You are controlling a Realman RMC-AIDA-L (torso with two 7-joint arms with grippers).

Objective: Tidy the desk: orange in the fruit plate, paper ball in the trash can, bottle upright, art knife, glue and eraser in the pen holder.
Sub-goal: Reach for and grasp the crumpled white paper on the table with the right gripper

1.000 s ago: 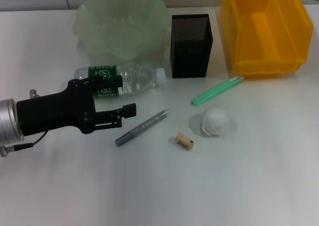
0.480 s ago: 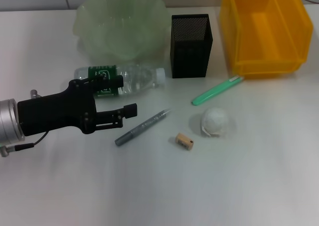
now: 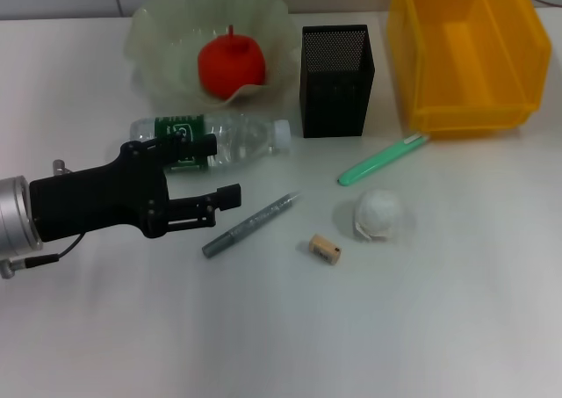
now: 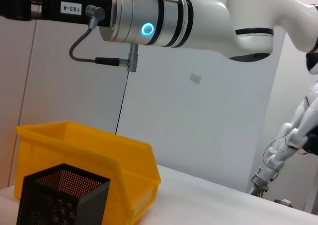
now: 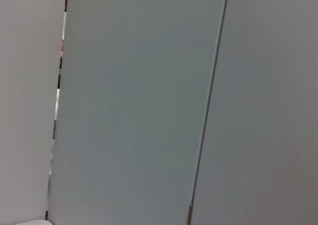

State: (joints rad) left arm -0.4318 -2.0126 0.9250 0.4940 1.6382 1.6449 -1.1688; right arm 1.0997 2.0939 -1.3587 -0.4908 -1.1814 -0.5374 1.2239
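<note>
White desk (image 3: 290, 328) carries: fruit plate (image 3: 158, 60), lying bottle (image 3: 224, 139), pen holder (image 3: 337, 82), yellow trash can (image 3: 465, 60), green art knife (image 3: 382, 159), grey glue pen (image 3: 250, 224), eraser (image 3: 325, 249), paper ball (image 3: 379, 213).

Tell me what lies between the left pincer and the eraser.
In the head view, only the grey pen lies between the left pincer and the eraser.

Head view looks down over the desk; left wrist view faces level, sharing pen holder (image 3: 337, 80) (image 4: 62, 195) and trash can (image 3: 465, 51) (image 4: 94, 155); right wrist view faces a wall.
</note>
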